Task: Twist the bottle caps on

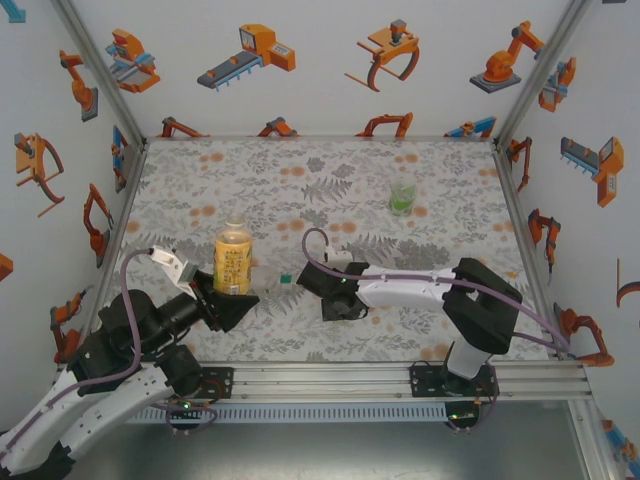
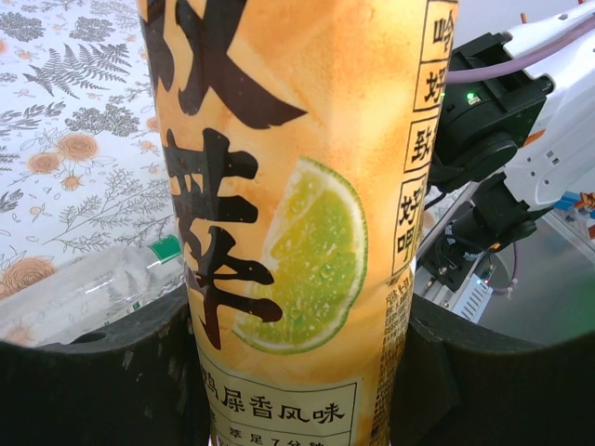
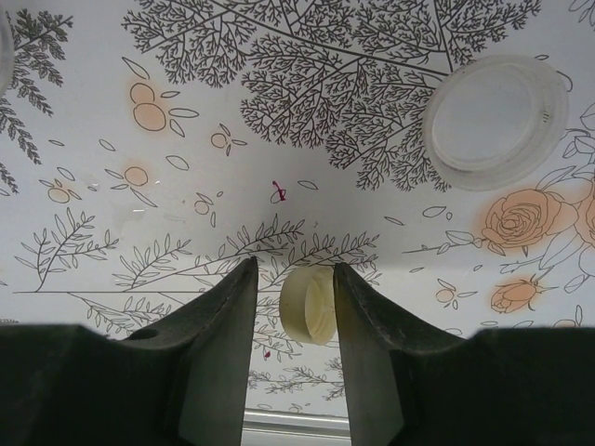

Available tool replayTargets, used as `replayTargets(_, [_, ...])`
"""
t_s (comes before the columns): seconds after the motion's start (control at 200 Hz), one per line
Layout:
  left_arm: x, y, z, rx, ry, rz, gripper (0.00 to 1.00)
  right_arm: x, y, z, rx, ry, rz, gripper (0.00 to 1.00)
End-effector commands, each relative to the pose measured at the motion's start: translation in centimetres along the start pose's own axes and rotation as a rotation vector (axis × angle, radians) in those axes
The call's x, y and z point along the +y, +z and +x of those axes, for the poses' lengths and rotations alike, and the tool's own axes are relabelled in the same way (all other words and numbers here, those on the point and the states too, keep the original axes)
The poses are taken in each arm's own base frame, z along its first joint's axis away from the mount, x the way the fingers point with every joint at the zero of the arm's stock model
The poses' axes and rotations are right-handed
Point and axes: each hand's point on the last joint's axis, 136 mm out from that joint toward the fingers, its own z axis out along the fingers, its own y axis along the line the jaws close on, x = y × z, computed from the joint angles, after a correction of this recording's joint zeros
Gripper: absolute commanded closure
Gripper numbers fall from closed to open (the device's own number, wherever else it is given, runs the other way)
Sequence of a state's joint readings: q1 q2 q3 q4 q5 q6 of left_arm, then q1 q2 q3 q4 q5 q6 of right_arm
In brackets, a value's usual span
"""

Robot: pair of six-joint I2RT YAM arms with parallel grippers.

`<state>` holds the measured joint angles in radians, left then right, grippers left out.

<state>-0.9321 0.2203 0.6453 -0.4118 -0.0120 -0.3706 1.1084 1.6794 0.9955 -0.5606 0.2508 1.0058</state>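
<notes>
Amber bottle (image 2: 297,186): upright, clamped low on its body between the two black fingers (image 2: 93,372) of the left gripper (image 1: 232,296), one finger on each side, both touching. Its orange-yellow label has heavy black characters and a lime-slice picture. Left arm (image 1: 110,360): reaches from the near-left corner up and to the right, with the bottle standing left of the centre of the table (image 1: 300,180). Clear bottle (image 2: 84,293): lying on its side on the table just beyond the amber one, green cap (image 2: 167,249) at its neck end. Yellowish cap (image 3: 310,305): small, round, turned on edge, between the fingers of the right gripper (image 3: 295,279). It touches the finger on the right of the wrist view, and a sliver of table shows between it and the other finger (whether it is truly pinched cannot be told). Right arm (image 1: 410,290): rises from its base at the near right, forearm stretched leftward low over the table, gripper near the Amber bottle but apart from it. White cap (image 3: 493,116): round, lying flat on the table, beyond and to the right of the right gripper, clear of its fingers. Green bottle (image 1: 402,195): short, upright, on the far right part of the table, well apart from both grippers.
</notes>
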Motion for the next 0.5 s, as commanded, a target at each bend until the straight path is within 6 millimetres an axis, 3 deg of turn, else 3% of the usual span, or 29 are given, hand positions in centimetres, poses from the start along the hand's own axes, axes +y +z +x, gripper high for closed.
replayTargets(0.0, [0.3, 0.2, -0.3, -0.027, -0.018, -0.011, 1.00, -0.6, 0.5, 0.2, 0.020, 0.004, 0.028, 0.64])
replayTargets(0.496, [0.6, 0.2, -0.1, -0.027, -0.021, -0.024, 1.00, -1.8, 1.6, 0.4, 0.056, 0.091, -0.013, 0.83])
